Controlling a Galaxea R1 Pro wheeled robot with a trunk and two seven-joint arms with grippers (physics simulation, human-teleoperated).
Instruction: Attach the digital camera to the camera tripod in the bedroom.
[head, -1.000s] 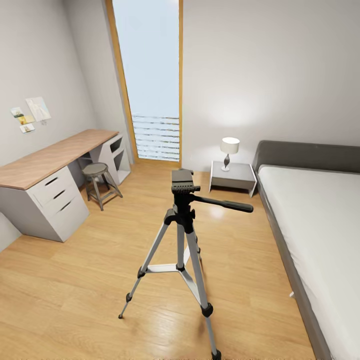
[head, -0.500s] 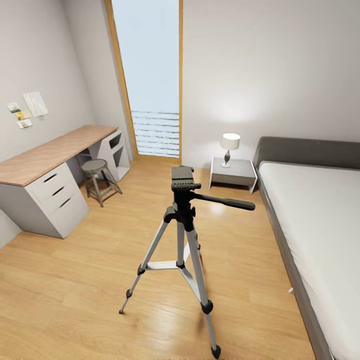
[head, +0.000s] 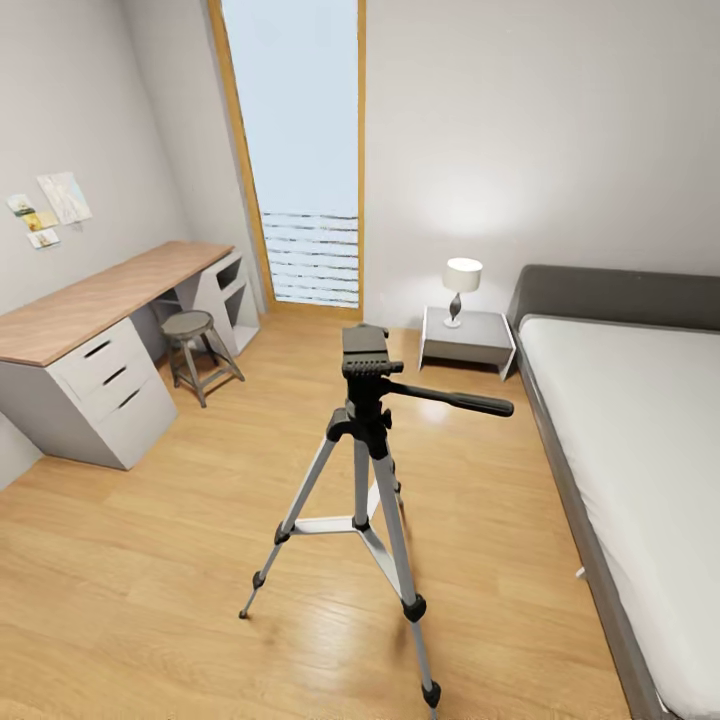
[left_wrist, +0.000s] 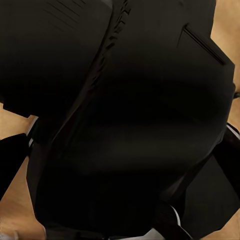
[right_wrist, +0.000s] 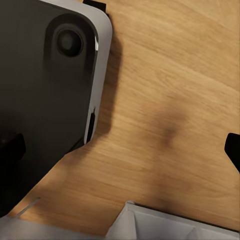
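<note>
Three silver legs with black feet spread on the light wood floor (head: 150, 560) as the camera tripod (head: 362, 470) stands upright in the near middle of the bedroom. Its black head is bare on top, and its long pan handle (head: 455, 399) points right. At far left a wood-topped desk (head: 95, 300) with white drawers runs along the wall, a small grey round stool (head: 193, 345) just beside it. A tall wood-framed window (head: 300, 150) stands in the left part of the far wall. Right of it, a white nightstand (head: 466, 340) carries a lit lamp (head: 461, 288), next to a grey bed (head: 630, 440) along the right side. In the left wrist view, dark, blurred black shapes cover the floor; I cannot tell how that gripper's fingers stand. In the right wrist view, a black fingertip (right_wrist: 233, 147) sits at one edge and another dark shape at the opposite edge, wide apart, with a large dark, pale-rimmed object over the floor at left.
</note>
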